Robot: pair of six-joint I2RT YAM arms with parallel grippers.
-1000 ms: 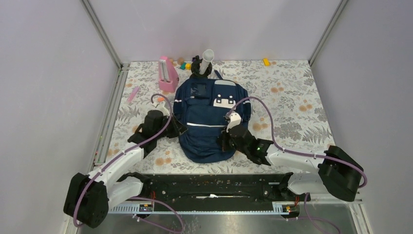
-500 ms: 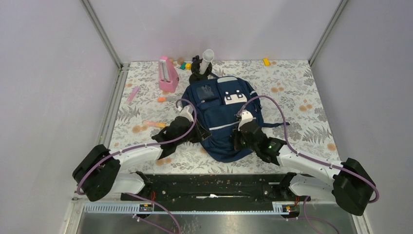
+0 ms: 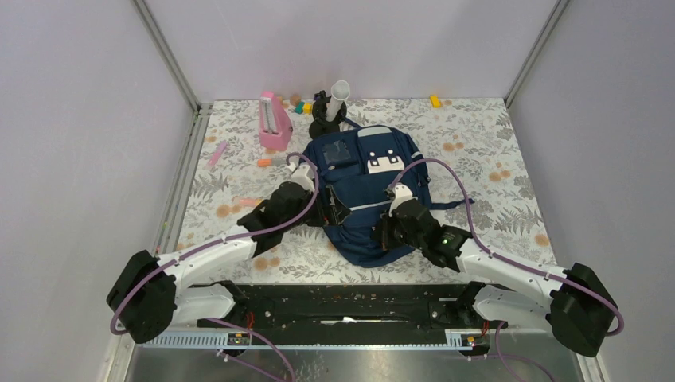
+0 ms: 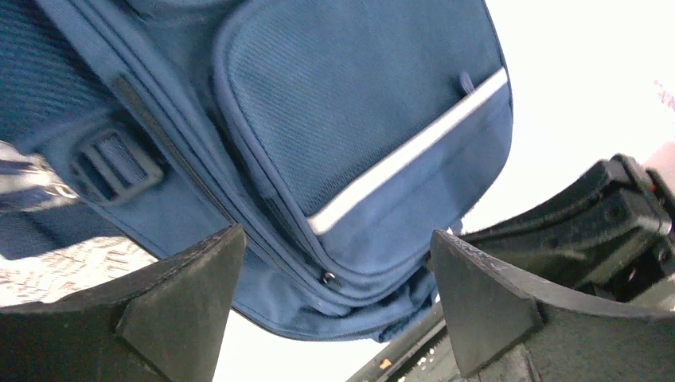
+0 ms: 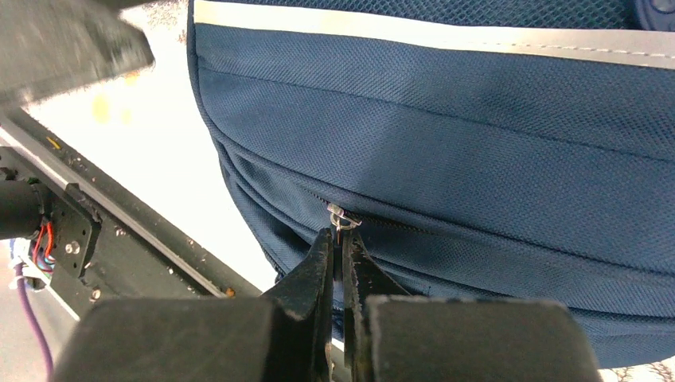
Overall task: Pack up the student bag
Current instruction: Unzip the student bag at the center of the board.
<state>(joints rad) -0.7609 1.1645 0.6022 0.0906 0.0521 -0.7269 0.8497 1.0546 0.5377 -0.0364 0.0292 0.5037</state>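
Since a second ago the bag [image 3: 362, 187] has slid right and turned, and both arms have followed it. Right gripper [image 5: 338, 239] is pinched together on the zip pull [image 5: 341, 216] at the bag's near right edge, with the zip running along that seam. Left gripper [image 4: 334, 247], spread wide, frames the bag's left flank. Bag lies flat mid-worktop [image 3: 493, 175], long axis near-to-far. No legible writing.

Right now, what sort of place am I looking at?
Probably a robot test booth: plain walls on metal posts, a left arm and right arm bolted to a rail, a backpack on a flowered table cover.
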